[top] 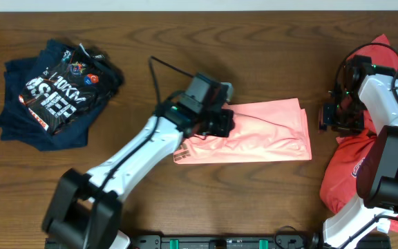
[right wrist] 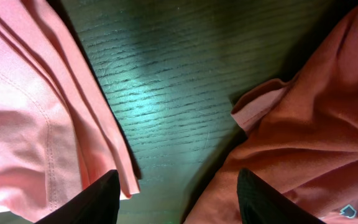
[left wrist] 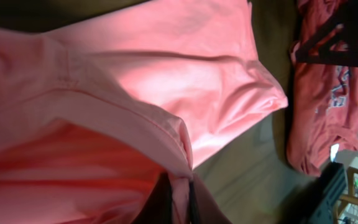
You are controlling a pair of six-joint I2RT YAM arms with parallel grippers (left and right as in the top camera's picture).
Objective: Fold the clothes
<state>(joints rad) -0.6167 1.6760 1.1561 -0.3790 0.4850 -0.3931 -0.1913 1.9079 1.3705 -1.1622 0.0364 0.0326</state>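
The light salmon-pink shirt (top: 268,131) lies folded into a long band across the middle of the table. My left gripper (top: 223,123) is over its left part, shut on a raised fold of the pink cloth (left wrist: 180,183), which is pinched between the dark fingers. The rest of the shirt (left wrist: 185,81) spreads away toward its right end. My right gripper (top: 329,117) hovers open just past the shirt's right edge. In the right wrist view its fingers (right wrist: 98,199) straddle bare wood (right wrist: 178,186), with the pink hem (right wrist: 55,124) at the left and nothing between them.
A darker coral-red shirt (top: 354,162) lies bunched at the right edge, under the right arm, and shows too in the right wrist view (right wrist: 316,124). Navy-black garments with white print (top: 54,93) are piled at the far left. Dark wooden table (top: 206,41).
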